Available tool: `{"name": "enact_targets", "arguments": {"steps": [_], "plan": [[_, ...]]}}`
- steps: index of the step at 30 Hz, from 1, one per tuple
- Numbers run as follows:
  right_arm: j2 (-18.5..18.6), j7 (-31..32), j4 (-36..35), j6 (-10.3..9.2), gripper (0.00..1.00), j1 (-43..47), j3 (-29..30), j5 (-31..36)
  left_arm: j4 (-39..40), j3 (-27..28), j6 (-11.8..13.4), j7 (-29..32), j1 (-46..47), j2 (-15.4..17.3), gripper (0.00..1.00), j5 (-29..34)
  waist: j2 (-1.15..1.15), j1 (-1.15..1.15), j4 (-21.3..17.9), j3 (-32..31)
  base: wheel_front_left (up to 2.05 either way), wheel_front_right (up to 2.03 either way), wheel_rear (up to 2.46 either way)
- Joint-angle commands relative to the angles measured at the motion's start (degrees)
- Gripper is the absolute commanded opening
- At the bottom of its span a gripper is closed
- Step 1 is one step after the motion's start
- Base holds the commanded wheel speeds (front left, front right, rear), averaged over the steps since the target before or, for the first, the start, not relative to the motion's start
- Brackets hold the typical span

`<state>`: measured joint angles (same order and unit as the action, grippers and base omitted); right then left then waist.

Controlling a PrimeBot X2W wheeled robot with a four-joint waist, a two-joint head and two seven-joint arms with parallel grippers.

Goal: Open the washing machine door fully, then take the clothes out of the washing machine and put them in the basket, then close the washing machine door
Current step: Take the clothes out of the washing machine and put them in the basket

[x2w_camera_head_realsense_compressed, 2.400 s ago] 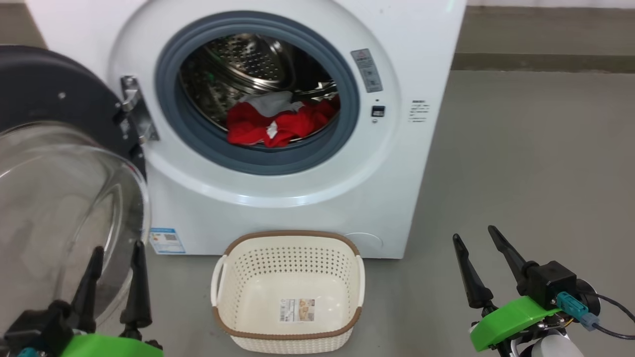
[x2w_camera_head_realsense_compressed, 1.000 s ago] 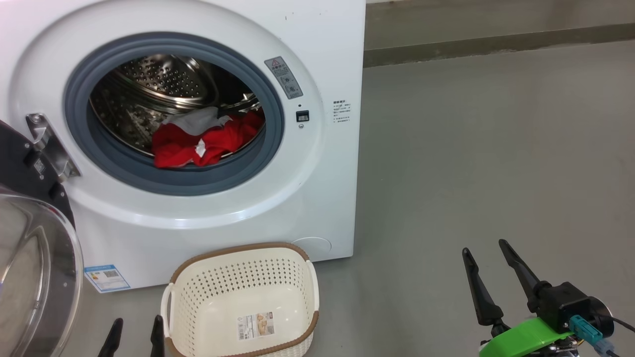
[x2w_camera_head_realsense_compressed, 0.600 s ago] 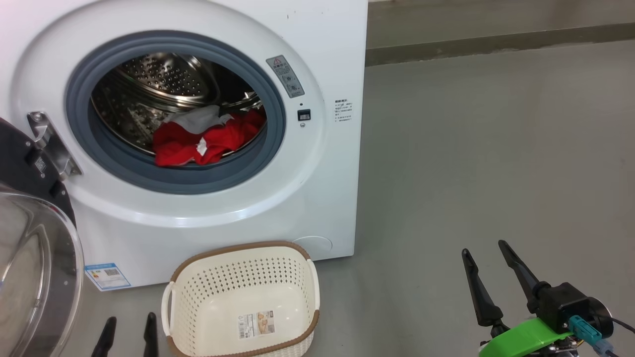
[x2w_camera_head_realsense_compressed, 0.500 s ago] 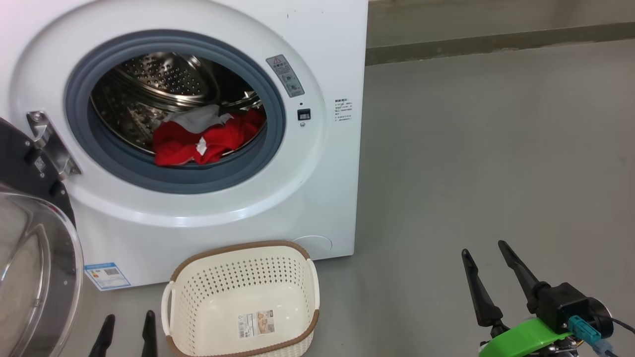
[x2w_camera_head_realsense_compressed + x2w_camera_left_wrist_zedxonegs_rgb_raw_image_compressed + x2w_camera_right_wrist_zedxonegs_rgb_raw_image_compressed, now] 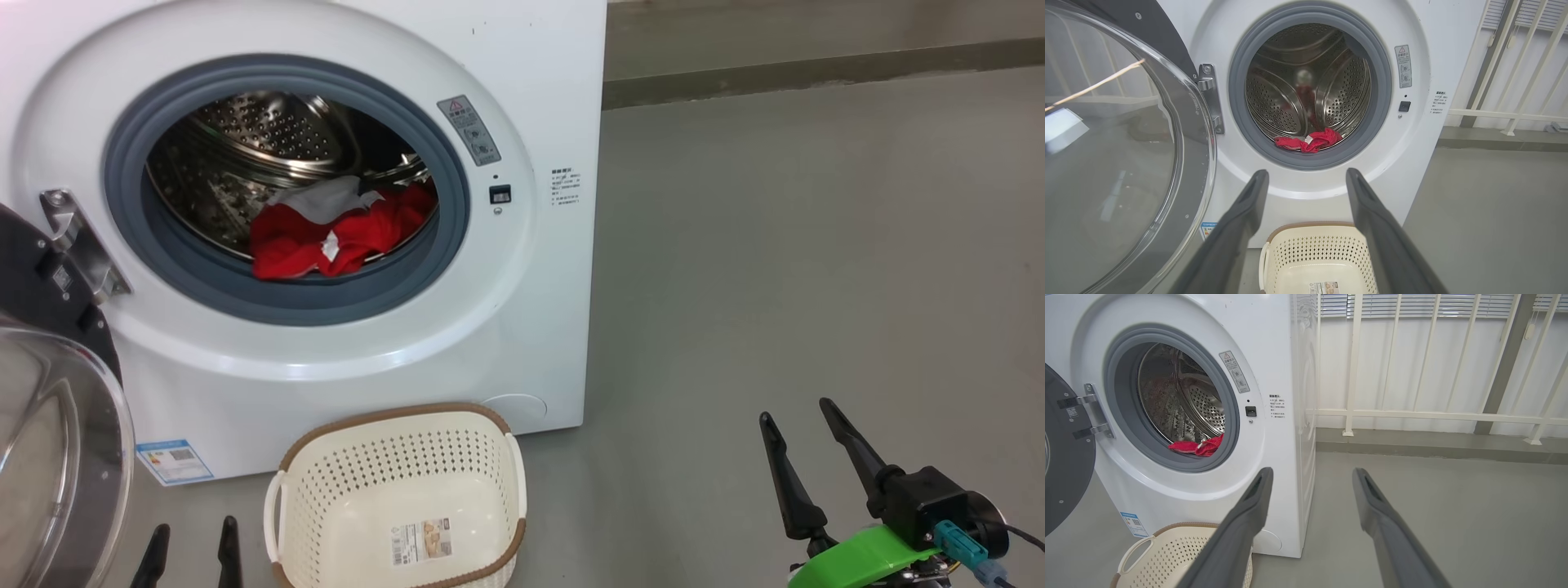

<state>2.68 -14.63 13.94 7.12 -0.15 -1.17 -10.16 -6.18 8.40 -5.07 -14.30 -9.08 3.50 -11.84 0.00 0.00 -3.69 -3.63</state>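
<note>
Lower now, left pincer [image 5: 193,527] hangs over grey floor [image 5: 775,245]; white railing [image 5: 1412,414] behind.

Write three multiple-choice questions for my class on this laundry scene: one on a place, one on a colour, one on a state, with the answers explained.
1. Where does the basket stand?
A. On a shelf
B. On the floor in front of the washing machine
C. On a table

2. What colour are most of the clothes in the drum?
A. Blue
B. Red
C. Green

3. How is the washing machine door?
A. Shut
B. Taken off
C. Swung open

Answers:
1 B: the head view shows it on the grey floor, below the round opening.
2 B: the heap is red, with a little grey-white on top.
3 C: it hangs on its hinge beside the uncovered drum.
</note>
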Motion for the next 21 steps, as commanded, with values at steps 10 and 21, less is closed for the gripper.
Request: {"name": "enact_targets", "arguments": {"steps": [10, 21], "plan": [[0.2, -0.4, -0.9, 0.36, 1.00, -1.4, -1.5, -0.4, 1.0, 2.9, -0.8, -0.7, 3.6, -0.1, 1.00, -1.1, 0.00, 0.00, 0.0, -0.2, 1.65, -1.65, 0.00], [0.2, -0.4, -1.0, 0.36, 1.00, -1.4, -1.4, -0.6, 1.3, 3.3, -1.4, -0.7, 3.5, -0.4, 1.00, -1.1, 0.00, 0.00, 0.0, 0.1, 0.79, -0.79, 0.00]]}}
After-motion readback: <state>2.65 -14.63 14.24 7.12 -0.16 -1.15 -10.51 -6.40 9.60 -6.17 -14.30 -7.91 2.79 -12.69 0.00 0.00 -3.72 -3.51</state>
